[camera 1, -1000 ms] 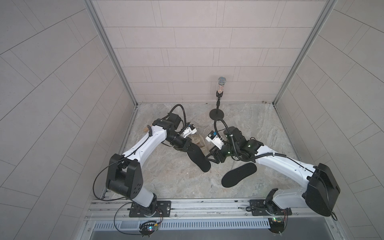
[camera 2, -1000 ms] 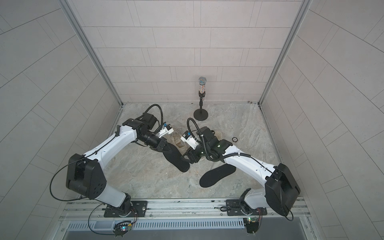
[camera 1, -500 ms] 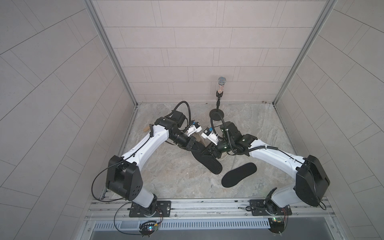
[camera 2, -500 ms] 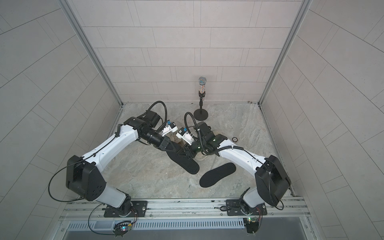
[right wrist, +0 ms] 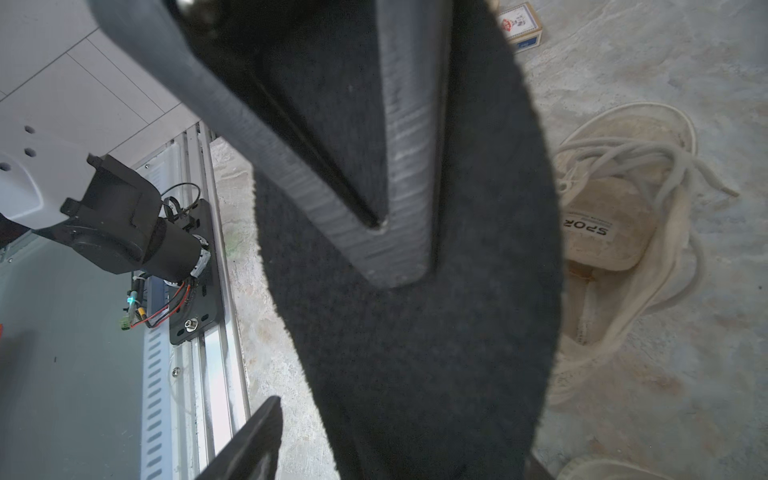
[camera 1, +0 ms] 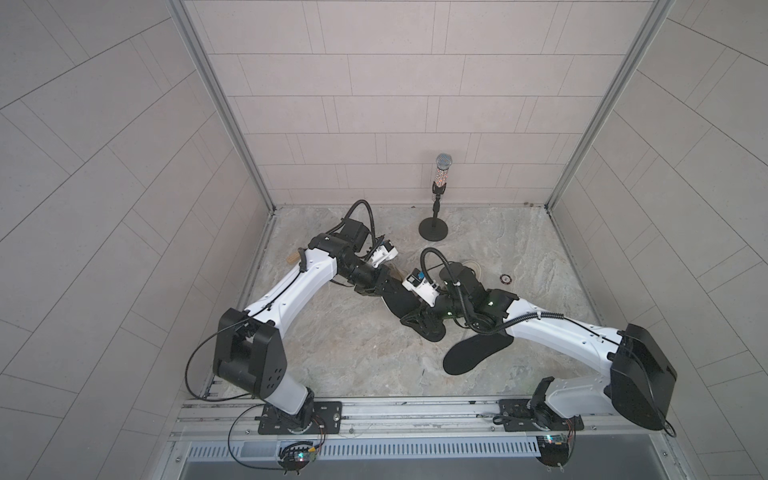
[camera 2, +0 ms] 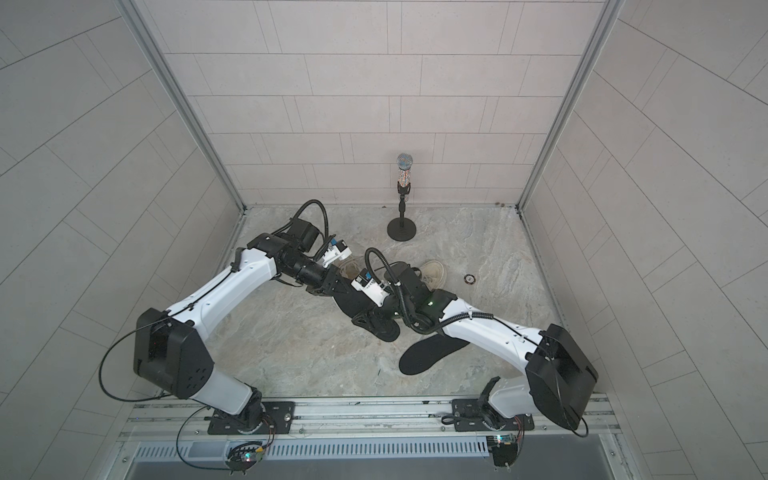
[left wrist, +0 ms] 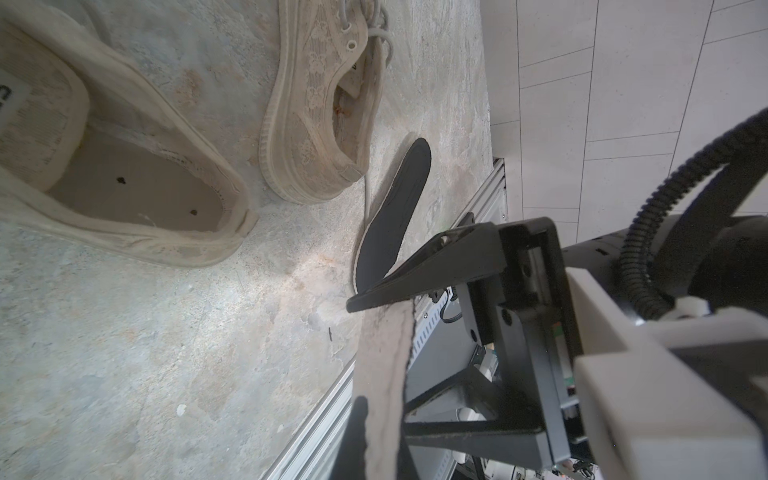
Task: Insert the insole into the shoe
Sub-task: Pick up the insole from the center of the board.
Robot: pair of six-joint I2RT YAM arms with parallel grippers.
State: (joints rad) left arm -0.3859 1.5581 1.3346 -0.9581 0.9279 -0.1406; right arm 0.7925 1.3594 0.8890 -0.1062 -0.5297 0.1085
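Looking down on the marbled tabletop [camera 1: 332,357] in both top views: the left arm [camera 1: 291,291] and right arm [camera 1: 561,332] both reach in and meet around the middle. A microphone on a stand [camera 1: 441,176] is upright near the back edge.

Two shoes sit just behind where the arms meet. The cream sneaker [left wrist: 178,245] has its mouth wide open to the left wrist cam, and the second sneaker [left wrist: 316,104] is beside it, not touching.

The held insole [camera 1: 401,301] is black on top and pale underneath, and it's outside both shoes, over the middle of the tabletop. A second insole [camera 1: 473,353] lies flat toward the front edge, partly under the right arm.

The left gripper [camera 1: 383,289] is clamped tight on one end of the held insole. The right gripper [camera 1: 422,326] is at the other end with its fingers [right wrist: 399,187] spread apart, one on each side of it. Can't tell if they're actually pressing on it.

Small stuff: a little printed box [right wrist: 521,27] shows in the right wrist cam, and a tiny ring-shaped thing [camera 1: 506,279] lies toward the right edge.
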